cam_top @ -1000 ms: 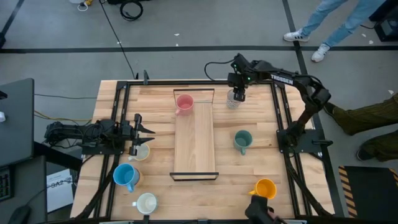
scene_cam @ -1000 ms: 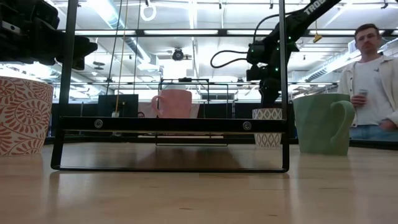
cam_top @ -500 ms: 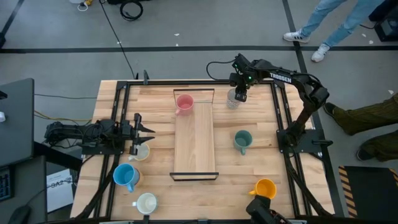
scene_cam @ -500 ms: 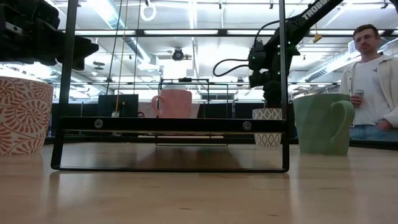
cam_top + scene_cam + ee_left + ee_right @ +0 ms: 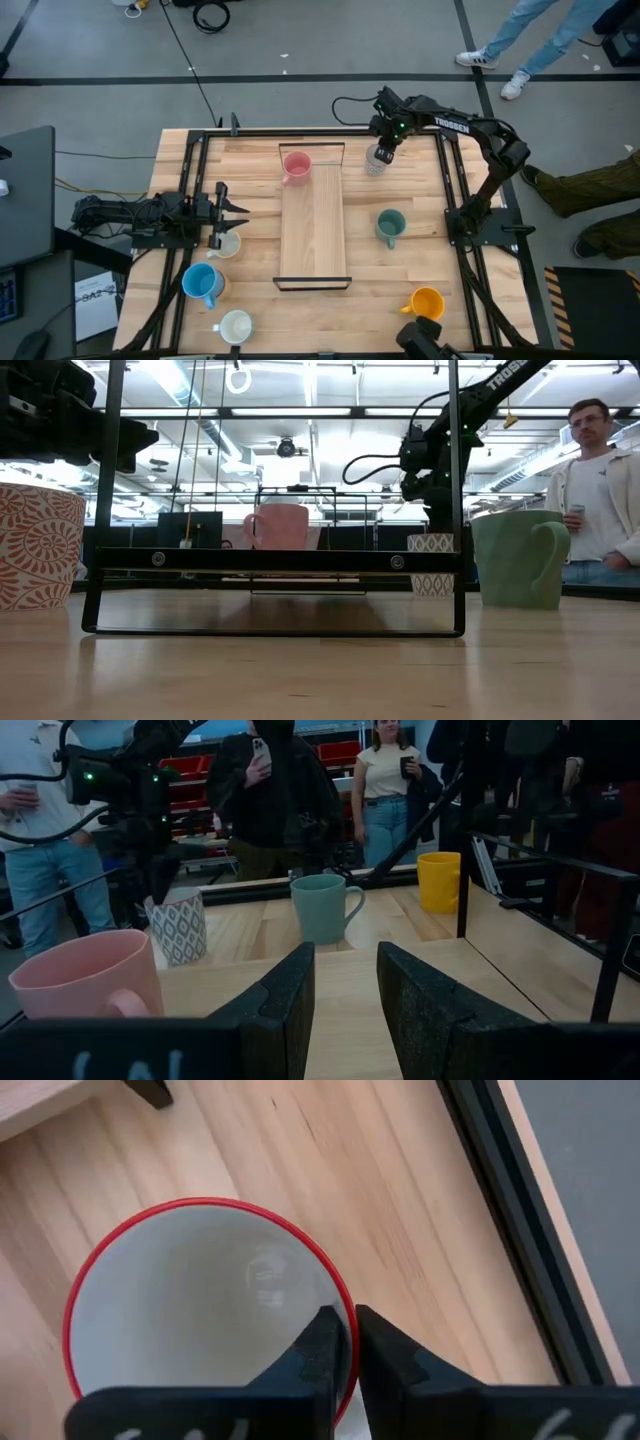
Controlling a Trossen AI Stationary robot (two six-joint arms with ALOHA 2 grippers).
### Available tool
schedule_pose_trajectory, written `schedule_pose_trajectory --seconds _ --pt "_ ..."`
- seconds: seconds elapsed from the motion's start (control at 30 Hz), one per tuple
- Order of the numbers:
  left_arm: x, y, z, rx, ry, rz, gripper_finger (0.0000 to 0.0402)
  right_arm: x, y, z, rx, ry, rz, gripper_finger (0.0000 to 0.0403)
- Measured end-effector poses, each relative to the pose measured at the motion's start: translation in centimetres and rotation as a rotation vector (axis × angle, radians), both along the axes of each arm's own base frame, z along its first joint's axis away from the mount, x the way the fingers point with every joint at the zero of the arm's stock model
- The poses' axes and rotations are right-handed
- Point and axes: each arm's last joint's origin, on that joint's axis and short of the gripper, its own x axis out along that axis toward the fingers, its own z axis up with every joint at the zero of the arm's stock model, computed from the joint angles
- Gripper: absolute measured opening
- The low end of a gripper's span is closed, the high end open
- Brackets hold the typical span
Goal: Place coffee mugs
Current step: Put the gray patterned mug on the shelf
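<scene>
Pale wood is carrying everything here: the table (image 5: 400,280) and, down its middle, a long wooden tray (image 5: 313,225) with black wire end frames, running from the near edge toward the far one. At the tray's far end a pink mug (image 5: 296,165) is standing upright, mouth up, its handle toward the left arm's side. Just beside that end, on the right arm's side, a patterned white mug (image 5: 375,160) with a red rim is sitting upright on the table. The right gripper (image 5: 343,1342) is reaching down onto it, one finger inside the rim and one outside, pinching the wall on a narrow gap. A teal green mug (image 5: 390,226) is standing to the right of the tray, handle toward the near edge, and an orange mug (image 5: 427,302) is nearer the front corner. The left gripper (image 5: 340,982) is waiting over the table's left side, fingers a little apart and holding nothing, with a cream mug (image 5: 226,243) just beside it. A blue mug (image 5: 203,283) and another cream mug (image 5: 235,326) are standing toward the front left. People (image 5: 385,785) are standing beyond the right edge.
</scene>
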Motion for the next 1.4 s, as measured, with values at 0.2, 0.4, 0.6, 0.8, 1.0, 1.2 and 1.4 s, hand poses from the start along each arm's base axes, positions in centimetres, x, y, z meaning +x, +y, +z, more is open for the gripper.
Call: schedule_pose_trajectory --seconds 0.2,0.4,0.6,0.8,1.0,1.2,1.4 --pt "0.0 0.0 0.0 0.000 0.000 0.000 0.0119 -0.4 1.2 1.4 0.011 -0.006 -0.068 0.0020" --pt "0.0 0.0 0.0 0.000 0.000 0.000 0.0119 -1.1 3.2 4.1 0.024 0.022 -0.164 0.0020" --pt "0.0 0.0 0.0 0.000 0.000 0.000 0.0118 -1.0 5.8 7.7 0.082 -0.004 -0.285 0.0020" --pt "0.0 0.0 0.0 0.000 0.000 0.000 0.0119 0.4 8.6 11.0 0.125 -0.105 -0.420 0.0020" --pt "0.0 0.0 0.0 0.000 0.000 0.000 0.0119 2.4 11.1 11.9 0.177 -0.202 -0.493 0.0020" --pt "0.0 0.0 0.0 0.000 0.001 0.000 0.0118 4.0 12.5 12.1 0.180 -0.275 -0.559 0.0020" --pt "0.0 0.0 0.0 0.000 0.000 -0.001 0.0119 5.3 13.1 12.6 0.198 -0.400 -0.602 0.0020"
